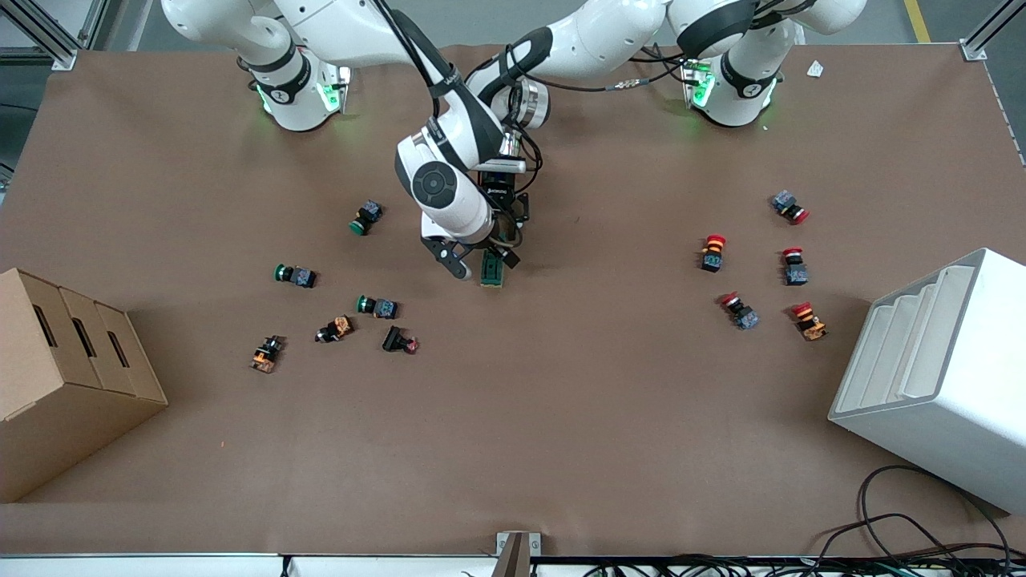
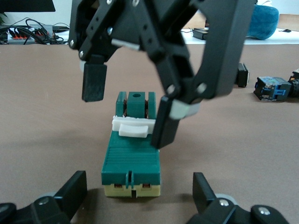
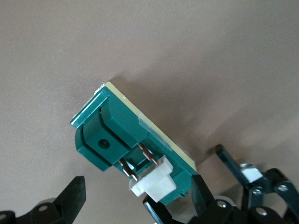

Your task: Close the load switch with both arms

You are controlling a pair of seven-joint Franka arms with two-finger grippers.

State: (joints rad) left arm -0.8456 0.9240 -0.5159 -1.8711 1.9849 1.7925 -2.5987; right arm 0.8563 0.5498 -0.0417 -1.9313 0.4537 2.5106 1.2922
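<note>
The dark green load switch [image 1: 491,270] lies flat on the brown table at its middle, with its white lever tab [image 2: 133,127] raised at one end. My left gripper [image 2: 138,192] is open and low, its fingers standing either side of the switch's cream-based end without touching it. My right gripper [image 2: 126,120] is open over the lever end; one finger [image 2: 163,123] rests beside the white tab, the other [image 2: 93,81] hangs clear. In the right wrist view the switch [image 3: 126,135] lies between my right gripper's [image 3: 138,199] fingers. In the front view both grippers meet at the switch.
Green-capped push buttons [image 1: 373,305] and other small parts lie toward the right arm's end. Red mushroom buttons [image 1: 712,252] lie toward the left arm's end. A cardboard box [image 1: 64,377] and a white bin [image 1: 938,377] stand at the table's two ends.
</note>
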